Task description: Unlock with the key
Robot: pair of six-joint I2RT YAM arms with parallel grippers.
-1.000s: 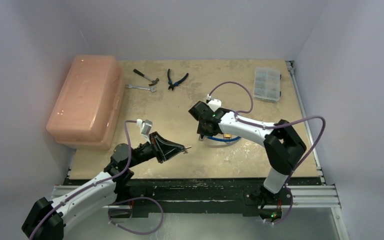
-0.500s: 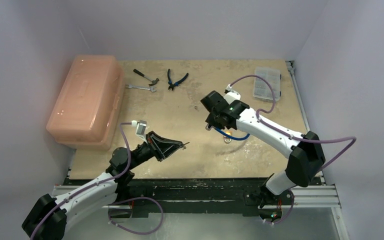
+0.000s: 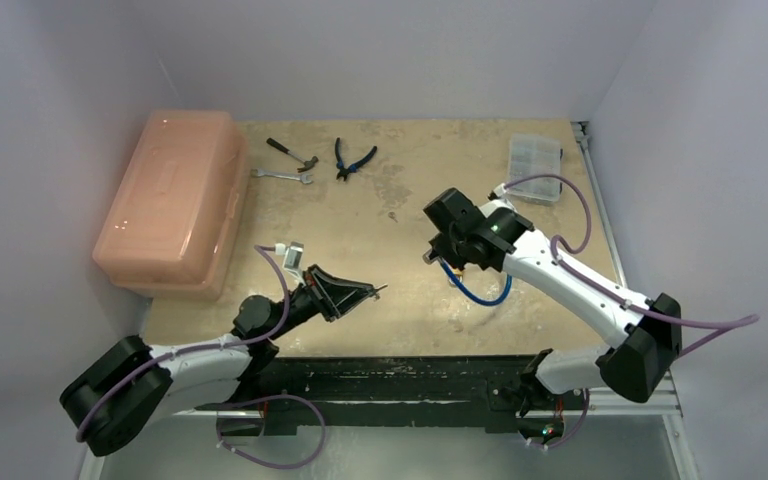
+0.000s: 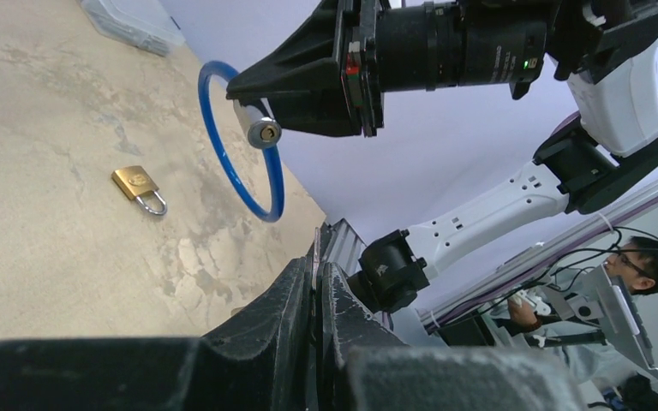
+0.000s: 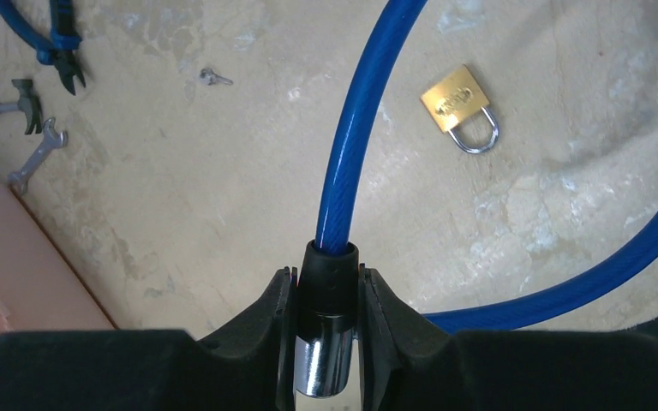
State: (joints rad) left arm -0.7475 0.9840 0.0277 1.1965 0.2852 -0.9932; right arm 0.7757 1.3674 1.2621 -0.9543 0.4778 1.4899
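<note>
My left gripper (image 3: 362,293) is shut on the key (image 4: 316,248), a thin silvery blade that pokes out past the fingertips and points right. The same gripper (image 4: 318,267) fills the bottom of the left wrist view. To its right, my right gripper (image 3: 444,252) is shut on the chrome cylinder (image 5: 326,364) of a blue cable lock (image 3: 482,292), held above the table. That cylinder's keyhole end (image 4: 262,131) faces the left gripper, some way off. The blue loop (image 5: 351,145) hangs beyond the right gripper (image 5: 327,287).
A small brass padlock (image 5: 457,103) lies on the table below the cable. A tiny silvery piece (image 5: 214,78) lies farther off. A pink toolbox (image 3: 175,200) stands at the left. A hammer (image 3: 292,152), a wrench (image 3: 282,175), pliers (image 3: 353,158) and a clear organizer (image 3: 535,167) lie at the back.
The right arm has swung right and lifted the cable lock off the table. The left arm's elbow has risen while its gripper stayed about where it was, still on the key.
</note>
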